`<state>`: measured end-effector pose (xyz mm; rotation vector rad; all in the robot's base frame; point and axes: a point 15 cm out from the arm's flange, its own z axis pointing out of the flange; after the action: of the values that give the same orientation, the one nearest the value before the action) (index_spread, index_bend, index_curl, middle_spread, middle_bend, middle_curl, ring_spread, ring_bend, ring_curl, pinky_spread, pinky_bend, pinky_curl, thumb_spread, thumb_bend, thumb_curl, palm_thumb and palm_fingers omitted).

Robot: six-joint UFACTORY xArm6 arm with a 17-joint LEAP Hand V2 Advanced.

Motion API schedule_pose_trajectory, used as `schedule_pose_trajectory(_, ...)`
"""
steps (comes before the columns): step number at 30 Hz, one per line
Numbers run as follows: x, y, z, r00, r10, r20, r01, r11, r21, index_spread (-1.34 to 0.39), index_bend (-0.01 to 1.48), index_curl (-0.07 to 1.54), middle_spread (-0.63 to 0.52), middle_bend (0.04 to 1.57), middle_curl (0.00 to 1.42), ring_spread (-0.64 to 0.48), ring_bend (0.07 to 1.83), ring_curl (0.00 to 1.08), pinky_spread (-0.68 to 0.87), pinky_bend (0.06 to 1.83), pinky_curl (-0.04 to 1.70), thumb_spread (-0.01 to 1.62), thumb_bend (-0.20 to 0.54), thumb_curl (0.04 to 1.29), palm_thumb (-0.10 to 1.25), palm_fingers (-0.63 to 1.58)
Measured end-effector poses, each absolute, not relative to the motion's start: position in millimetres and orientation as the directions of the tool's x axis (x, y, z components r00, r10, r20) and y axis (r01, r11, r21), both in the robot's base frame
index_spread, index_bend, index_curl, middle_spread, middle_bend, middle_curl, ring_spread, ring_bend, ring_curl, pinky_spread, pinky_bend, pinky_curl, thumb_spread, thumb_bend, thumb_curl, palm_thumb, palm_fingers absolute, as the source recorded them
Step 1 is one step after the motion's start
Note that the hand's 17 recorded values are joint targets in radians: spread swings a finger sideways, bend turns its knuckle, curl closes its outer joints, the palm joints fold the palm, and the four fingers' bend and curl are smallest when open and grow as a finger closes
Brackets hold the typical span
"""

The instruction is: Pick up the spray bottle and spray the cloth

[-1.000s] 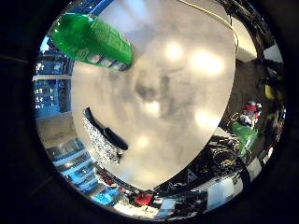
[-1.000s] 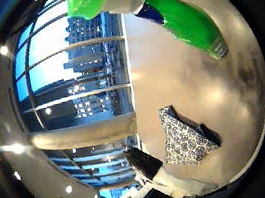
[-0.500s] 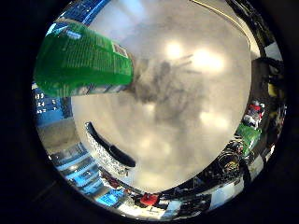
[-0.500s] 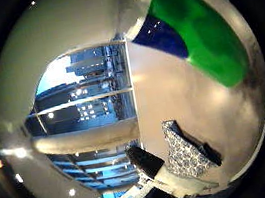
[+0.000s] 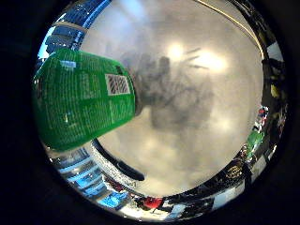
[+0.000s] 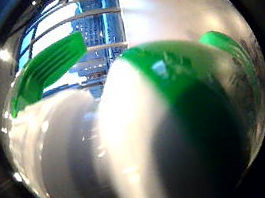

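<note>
Close against the palm, filling most of the thumb-side view: spray bottle [image 6: 186, 121], green body, white head and green trigger [image 6: 47, 72], standing upright on the pale glossy bench [image 5: 197, 140]. Near the bench edge, just beyond the bottle's base: patterned cloth [image 5: 112, 166], flat, apart from the bottle. No part of the hand in view, so cannot tell whether spread or closed.

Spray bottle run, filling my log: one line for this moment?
phase: closing on spray bottle | bottle: fills palm views, green trigger visible | cloth: on table, beside bottle | fingers: unseen
</note>
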<state>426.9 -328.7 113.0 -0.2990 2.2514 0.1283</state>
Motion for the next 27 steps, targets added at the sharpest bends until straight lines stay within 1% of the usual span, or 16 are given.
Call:
schedule_pose_trajectory(11,433,-335,103,-0.621,-0.175,-0.764,-0.264,0.965,-0.007,-0.10,0.15,0.26,0.21,0.20,0.31,0.24,0.39,0.27,0.48,0.61,0.31,0.98,-0.026,0.29,0.48,0.01)
schedule_pose_trajectory(19,444,-345,98,-0.617,-0.179,-0.766,-0.265,0.964,-0.012,-0.12,0.16,0.27,0.17,0.28,0.35,0.20,0.43,0.28,0.45,0.60,0.29,0.98,-0.023,0.30,0.52,0.16)
schedule_pose_trajectory(22,449,-354,102,-0.613,-0.190,-0.767,-0.258,0.966,-0.033,-0.14,0.14,0.26,0.14,0.32,0.36,0.14,0.49,0.29,0.42,0.59,0.28,0.99,-0.018,0.30,0.57,0.24)
schedule_pose_trajectory(23,449,-358,101,-0.616,-0.187,-0.765,-0.247,0.968,-0.037,-0.15,0.15,0.26,0.11,0.34,0.37,0.09,0.53,0.29,0.40,0.58,0.27,0.99,-0.018,0.31,0.58,0.30)
schedule_pose_trajectory(25,450,-363,102,-0.616,-0.188,-0.765,-0.236,0.970,-0.049,-0.17,0.16,0.26,0.06,0.39,0.39,0.03,0.60,0.31,0.33,0.56,0.26,0.98,-0.023,0.31,0.59,0.38)
schedule_pose_trajectory(26,453,-364,104,-0.613,-0.192,-0.767,-0.237,0.970,-0.053,-0.17,0.16,0.27,0.06,0.40,0.39,0.02,0.61,0.31,0.33,0.56,0.26,0.98,-0.022,0.31,0.59,0.38)
schedule_pose_trajectory(27,455,-366,107,-0.608,-0.197,-0.769,-0.238,0.969,-0.061,-0.19,0.17,0.27,0.02,0.44,0.41,-0.02,0.67,0.33,0.26,0.56,0.25,0.98,-0.019,0.31,0.61,0.47)
